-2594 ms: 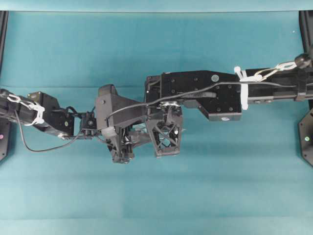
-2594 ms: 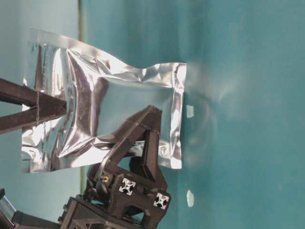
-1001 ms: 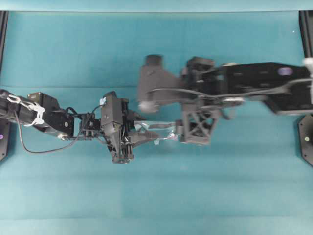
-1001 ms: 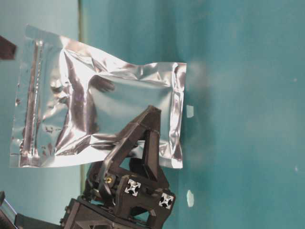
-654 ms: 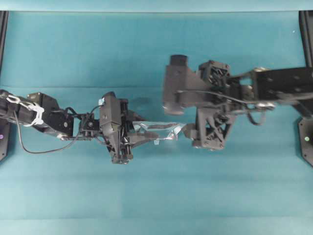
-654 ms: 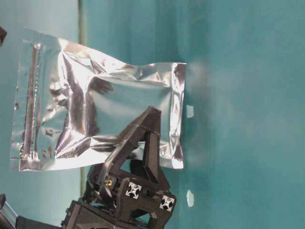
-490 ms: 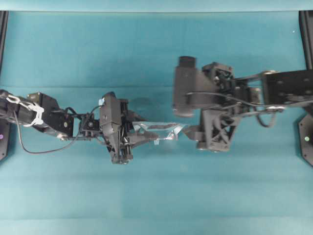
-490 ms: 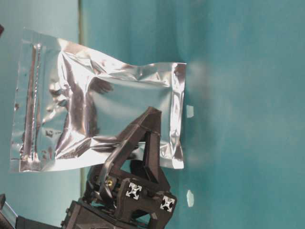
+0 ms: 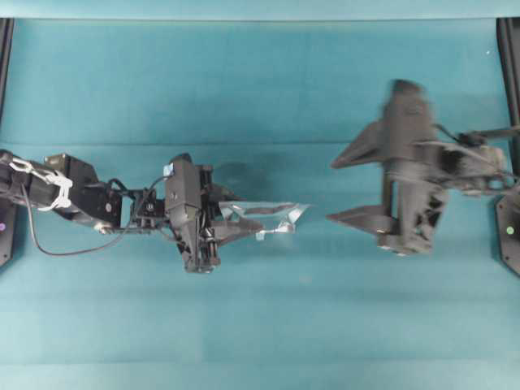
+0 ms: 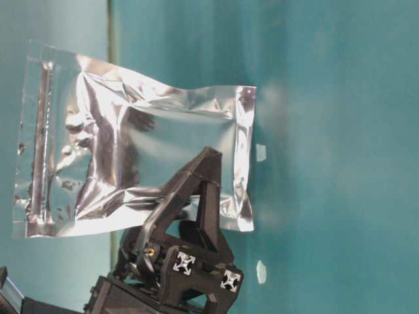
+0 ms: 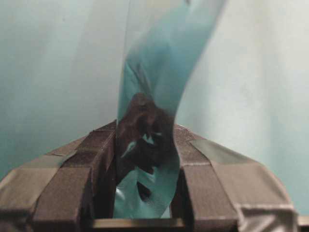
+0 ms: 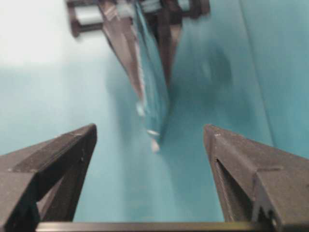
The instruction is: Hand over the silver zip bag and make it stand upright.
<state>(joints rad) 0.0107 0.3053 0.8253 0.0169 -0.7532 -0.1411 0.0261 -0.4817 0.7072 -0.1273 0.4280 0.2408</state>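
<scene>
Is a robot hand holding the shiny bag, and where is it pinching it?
The left gripper holds the silver bag, pinching its lower part near one side edge. The right gripper is open and empty.

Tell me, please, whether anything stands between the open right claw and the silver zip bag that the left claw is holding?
Nothing visible does. The right claw is open and apart from the silver zip bag, with only bare teal table showing in the gap between them. The left claw is shut on the bag's other end.

Teal cloth-covered table

You see the smooth teal surface running edge to edge; the crinkled silver foil zip bag stands on edge upon it.
</scene>
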